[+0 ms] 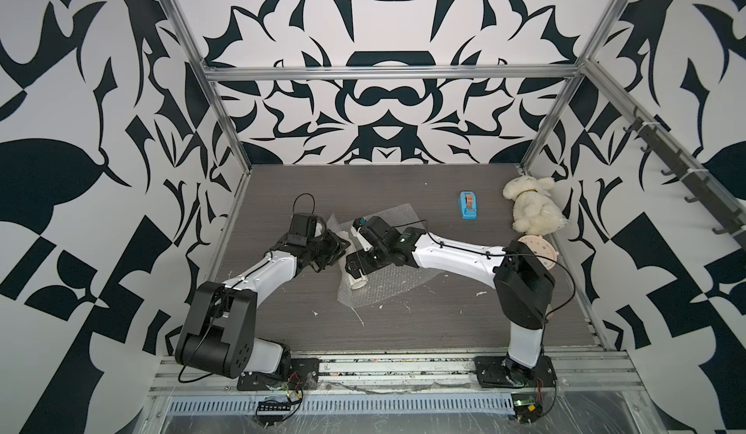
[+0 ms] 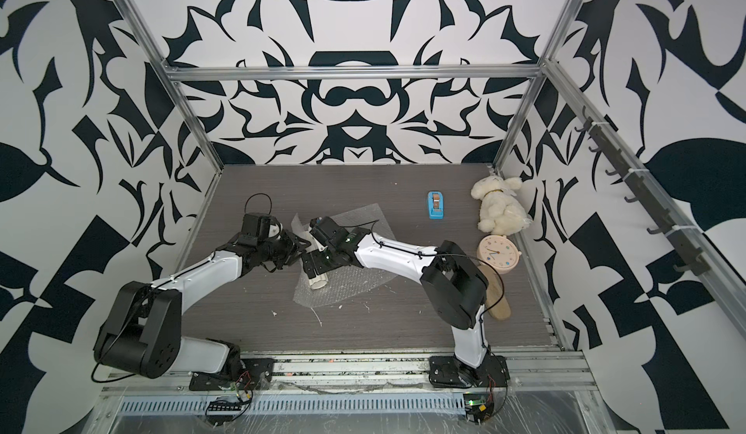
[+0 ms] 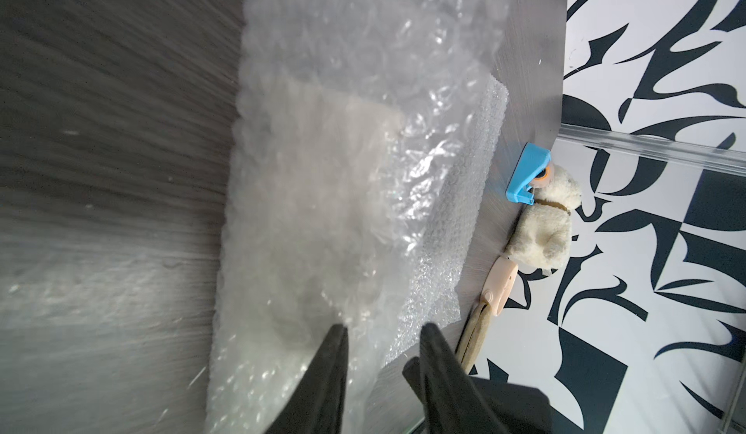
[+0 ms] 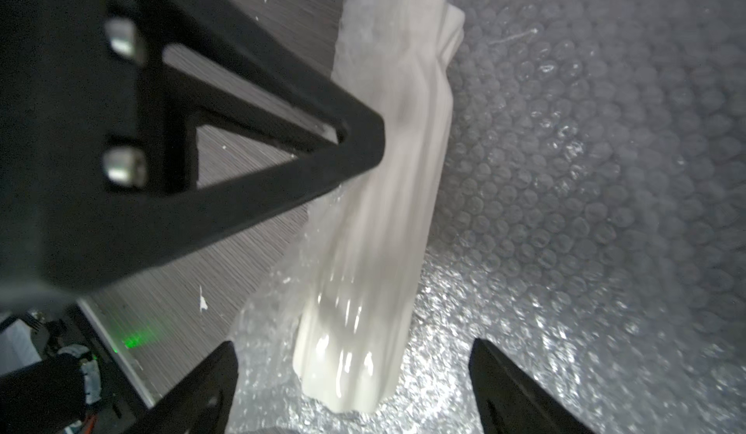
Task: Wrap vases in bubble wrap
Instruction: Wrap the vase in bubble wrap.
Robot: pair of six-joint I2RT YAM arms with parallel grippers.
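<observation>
The cream ribbed vase (image 1: 355, 280) (image 2: 319, 282) lies on its side on the clear bubble wrap (image 1: 395, 286) (image 2: 355, 286) at the table's middle left. In the right wrist view the vase (image 4: 383, 210) runs lengthwise over the bubble wrap (image 4: 585, 169). My right gripper (image 4: 357, 387) (image 1: 354, 268) is open, its jaws on either side of the vase's near end without touching it. My left gripper (image 3: 383, 355) (image 1: 341, 246) is part open at a lifted edge of the bubble wrap (image 3: 343, 169), which hangs before its camera. One of its fingers (image 4: 282, 149) sits against the vase's side.
A blue tape dispenser (image 1: 468, 206) stands at the back. A cream plush bunny (image 1: 531, 208) and a round pink clock (image 2: 498, 253) lie by the right wall, with a wooden piece (image 2: 496, 294) nearer the front. Small white scraps dot the tabletop (image 1: 424, 323).
</observation>
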